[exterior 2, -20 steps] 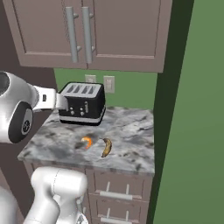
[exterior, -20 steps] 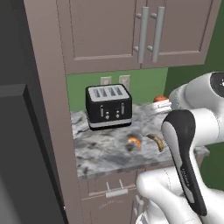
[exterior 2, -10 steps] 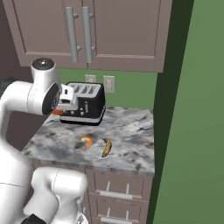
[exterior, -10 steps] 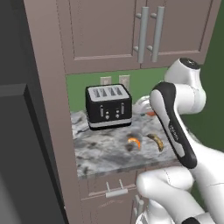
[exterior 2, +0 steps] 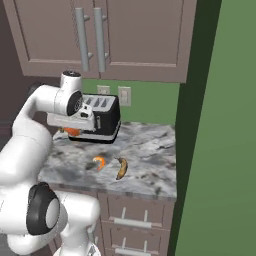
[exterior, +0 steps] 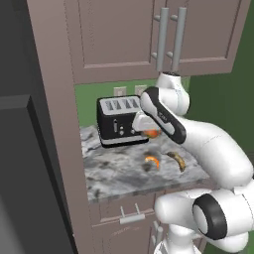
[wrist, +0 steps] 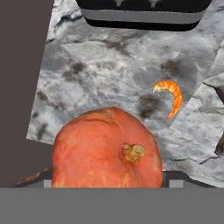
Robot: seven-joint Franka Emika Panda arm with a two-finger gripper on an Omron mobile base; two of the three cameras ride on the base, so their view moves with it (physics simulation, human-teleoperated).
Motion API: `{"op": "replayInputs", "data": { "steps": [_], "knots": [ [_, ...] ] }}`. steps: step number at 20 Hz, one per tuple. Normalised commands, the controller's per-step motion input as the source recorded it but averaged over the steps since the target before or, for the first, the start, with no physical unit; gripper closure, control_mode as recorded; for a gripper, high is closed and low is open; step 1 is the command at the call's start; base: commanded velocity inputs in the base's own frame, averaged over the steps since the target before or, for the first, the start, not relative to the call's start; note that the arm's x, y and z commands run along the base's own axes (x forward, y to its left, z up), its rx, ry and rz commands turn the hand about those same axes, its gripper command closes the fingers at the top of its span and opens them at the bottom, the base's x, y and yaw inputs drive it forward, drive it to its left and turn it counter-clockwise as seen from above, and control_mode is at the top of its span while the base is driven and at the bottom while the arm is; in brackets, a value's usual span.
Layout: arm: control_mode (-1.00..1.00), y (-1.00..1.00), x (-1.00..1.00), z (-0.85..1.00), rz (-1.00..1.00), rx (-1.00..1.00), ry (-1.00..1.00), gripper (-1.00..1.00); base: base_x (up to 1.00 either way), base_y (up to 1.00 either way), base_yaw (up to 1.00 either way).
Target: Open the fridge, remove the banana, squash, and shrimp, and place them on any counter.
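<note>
My gripper (exterior: 150,131) hangs over the front left part of the marbled counter (exterior: 114,173), well short of a black toaster (exterior: 119,121). It is shut on the squash (wrist: 107,153), a round orange fruit with a tan stem stub, held wide between the fingers. That squash (exterior 2: 72,131) shows as an orange patch under the hand (exterior 2: 70,121). The shrimp (exterior: 153,160), small, curled and orange, lies on the counter below and ahead of the squash. Just right of it lies the banana (exterior: 177,159), yellow-brown. From the hand, the shrimp (wrist: 170,96) sits on bare stone (wrist: 96,74).
Mauve wall cabinets (exterior: 129,39) with silver handles hang above the toaster (exterior 2: 102,117). A tall cabinet side (exterior: 54,124) bounds the counter's left end, with a dark tall panel (exterior: 20,173) beyond that I cannot identify. A green wall (exterior 2: 220,125) closes the right. Drawers (exterior 2: 135,220) sit below.
The arm has swung forward from in front of the counter, carrying the squash over its front left part. Shrimp and banana have not moved.
</note>
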Motion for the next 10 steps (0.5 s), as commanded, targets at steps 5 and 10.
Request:
{"op": "replayInputs", "data": {
  "steps": [5,10],
  "knots": [
    [-1.0,0.19,0.91,-0.84,0.0,-0.06,0.31,1.0,0.0,0.0,0.0],
    [-1.0,0.1,0.69,-0.87,0.0,-0.04,0.21,1.0,0.0,0.0,0.0]
  ]
}}
